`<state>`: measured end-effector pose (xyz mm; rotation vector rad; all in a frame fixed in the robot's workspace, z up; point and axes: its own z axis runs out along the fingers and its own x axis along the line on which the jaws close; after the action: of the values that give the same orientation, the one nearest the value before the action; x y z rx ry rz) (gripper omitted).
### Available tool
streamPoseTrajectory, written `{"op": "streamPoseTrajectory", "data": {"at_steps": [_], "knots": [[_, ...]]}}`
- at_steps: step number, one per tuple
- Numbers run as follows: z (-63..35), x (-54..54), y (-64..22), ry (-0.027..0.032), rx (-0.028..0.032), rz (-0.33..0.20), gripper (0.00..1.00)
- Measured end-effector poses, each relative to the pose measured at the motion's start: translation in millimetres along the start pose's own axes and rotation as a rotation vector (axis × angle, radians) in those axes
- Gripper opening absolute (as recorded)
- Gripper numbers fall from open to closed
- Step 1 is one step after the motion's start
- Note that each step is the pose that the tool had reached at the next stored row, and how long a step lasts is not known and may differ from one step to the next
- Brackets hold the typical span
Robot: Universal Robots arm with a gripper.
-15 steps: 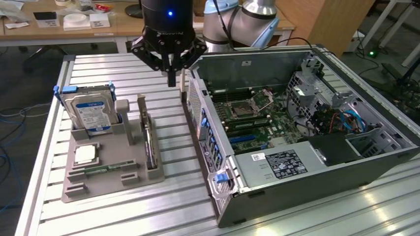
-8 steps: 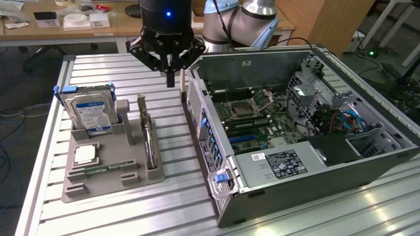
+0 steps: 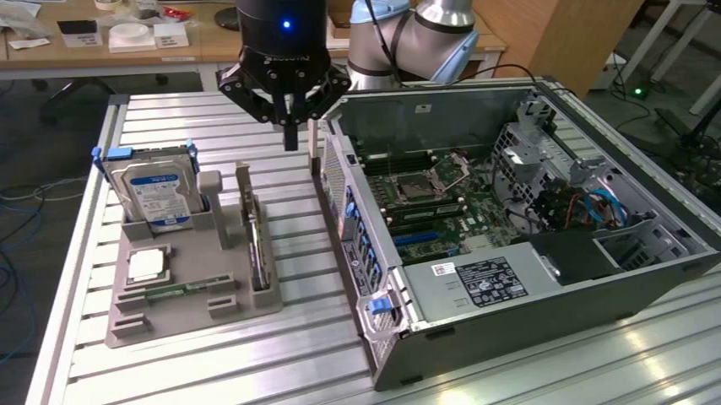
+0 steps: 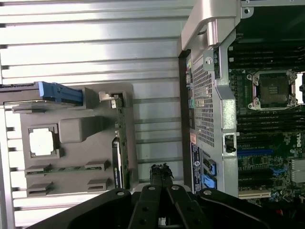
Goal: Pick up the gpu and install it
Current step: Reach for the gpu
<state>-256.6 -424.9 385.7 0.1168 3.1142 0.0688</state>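
Wrist view — gpu (image 4: 120, 136) a thin green edge-on card in grey holder (image 4: 78, 130) — gripper (image 4: 161, 171) clenched, empty, apart from it

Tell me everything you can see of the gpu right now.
The gpu is a thin green circuit card standing on its long edge in a slot of the grey holder, on the side nearest the PC case. A dark part covers one face, and a silver metal bracket sits at one end. It looks upright and seated, and the holder alone touches it. The shut gripper hangs above the table beside it, apart from it and holding nothing.
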Motion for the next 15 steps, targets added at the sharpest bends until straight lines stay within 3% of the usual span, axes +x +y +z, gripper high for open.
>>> {"op": "streamPoseTrajectory", "data": {"at_steps": [15], "knots": [[-0.2, 10.0, -4.4, 0.0000, 0.0000, 0.000, 0.11]]}}
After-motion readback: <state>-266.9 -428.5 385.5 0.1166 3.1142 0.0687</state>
